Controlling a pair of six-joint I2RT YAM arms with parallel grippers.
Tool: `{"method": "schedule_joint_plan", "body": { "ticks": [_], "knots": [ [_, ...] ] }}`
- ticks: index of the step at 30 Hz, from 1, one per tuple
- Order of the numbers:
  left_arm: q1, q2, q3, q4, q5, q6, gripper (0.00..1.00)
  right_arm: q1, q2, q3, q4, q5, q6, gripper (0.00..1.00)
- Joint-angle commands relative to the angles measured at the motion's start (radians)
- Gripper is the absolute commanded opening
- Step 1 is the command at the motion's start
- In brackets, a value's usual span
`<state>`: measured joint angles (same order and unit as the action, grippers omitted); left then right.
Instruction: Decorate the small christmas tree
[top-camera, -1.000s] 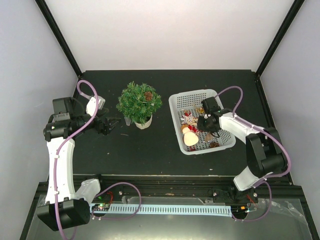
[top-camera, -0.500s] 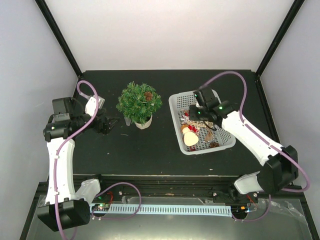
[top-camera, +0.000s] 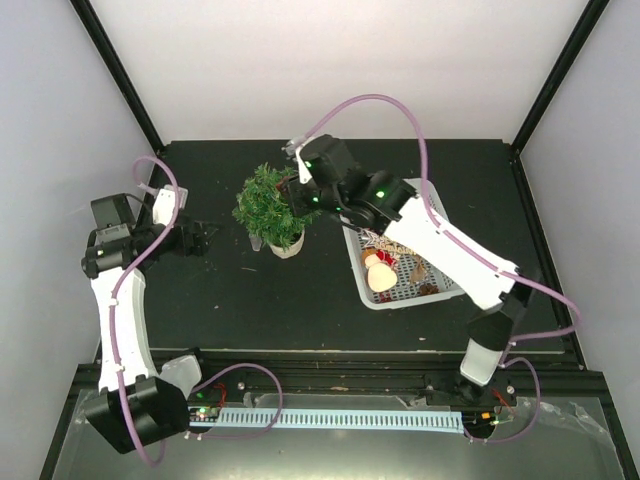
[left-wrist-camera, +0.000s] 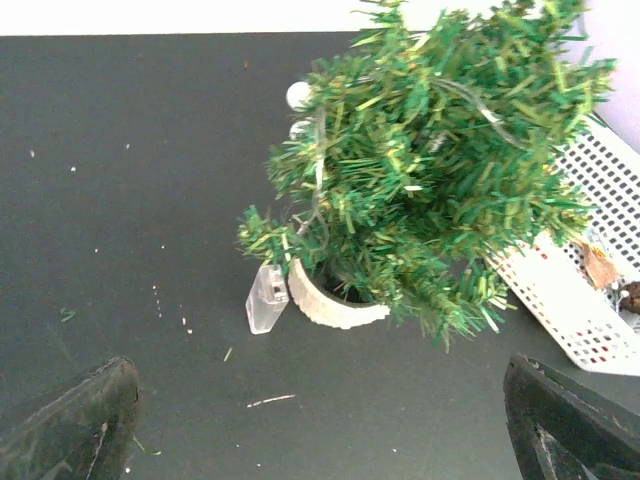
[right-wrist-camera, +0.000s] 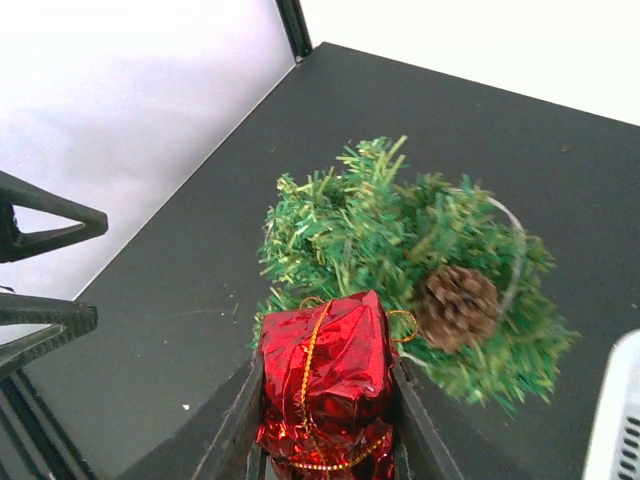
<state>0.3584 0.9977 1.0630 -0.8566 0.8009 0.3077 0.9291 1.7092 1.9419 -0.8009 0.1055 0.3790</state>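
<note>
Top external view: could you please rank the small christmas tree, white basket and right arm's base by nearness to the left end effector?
1. small christmas tree, just right of the left end effector
2. white basket, beyond the tree
3. right arm's base, near right

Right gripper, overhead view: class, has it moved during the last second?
Yes. The right gripper swung left, from over the white plastic basket to the small bushy green christmas tree, clutching a red foil gift.
</note>
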Motion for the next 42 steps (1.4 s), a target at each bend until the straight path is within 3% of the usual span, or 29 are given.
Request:
{"method": "schedule_joint_plan", "body": {
  "ticks": [1, 4, 8, 12, 17, 19, 23, 27, 37, 42],
  "knots": [
    [0.044, 0.025, 0.011, 0.008, 0.094, 0.014, 0.99, 0.024, 0.104, 0.109, 0.014, -0.019, -0.058, 0.32],
    [0.044, 0.038, 0.027, -0.025, 0.197, 0.087, 0.99, 0.025, 0.173, 0.189, 0.012, -0.036, -0.063, 0.32],
    [0.040, 0.048, 0.029, -0.022, 0.443, 0.177, 0.99, 0.024, 0.239, 0.283, -0.006, -0.079, -0.056, 0.32],
    [0.014, 0.101, 0.077, -0.027, 0.566, 0.225, 0.94, 0.024, 0.216, 0.238, 0.048, -0.165, -0.041, 0.32],
    [-0.016, 0.216, 0.168, -0.177, 0.670, 0.352, 0.83, 0.023, 0.109, 0.073, 0.191, -0.317, -0.022, 0.32],
    [-0.026, 0.254, 0.191, -0.290, 0.716, 0.461, 0.76, 0.023, 0.059, -0.001, 0.254, -0.363, -0.009, 0.30],
    [-0.075, 0.339, 0.262, -0.676, 0.725, 0.943, 0.72, 0.021, -0.012, -0.106, 0.330, -0.427, 0.024, 0.30],
    [-0.135, 0.330, 0.243, -0.695, 0.669, 1.033, 0.65, 0.019, -0.048, -0.154, 0.367, -0.496, 0.073, 0.30],
    [-0.211, 0.182, 0.217, -0.620, 0.664, 1.005, 0.69, 0.017, -0.111, -0.290, 0.461, -0.568, 0.145, 0.30],
    [-0.228, 0.112, 0.177, -0.488, 0.674, 0.864, 0.69, 0.017, -0.135, -0.347, 0.510, -0.598, 0.178, 0.30]
  ]
}}
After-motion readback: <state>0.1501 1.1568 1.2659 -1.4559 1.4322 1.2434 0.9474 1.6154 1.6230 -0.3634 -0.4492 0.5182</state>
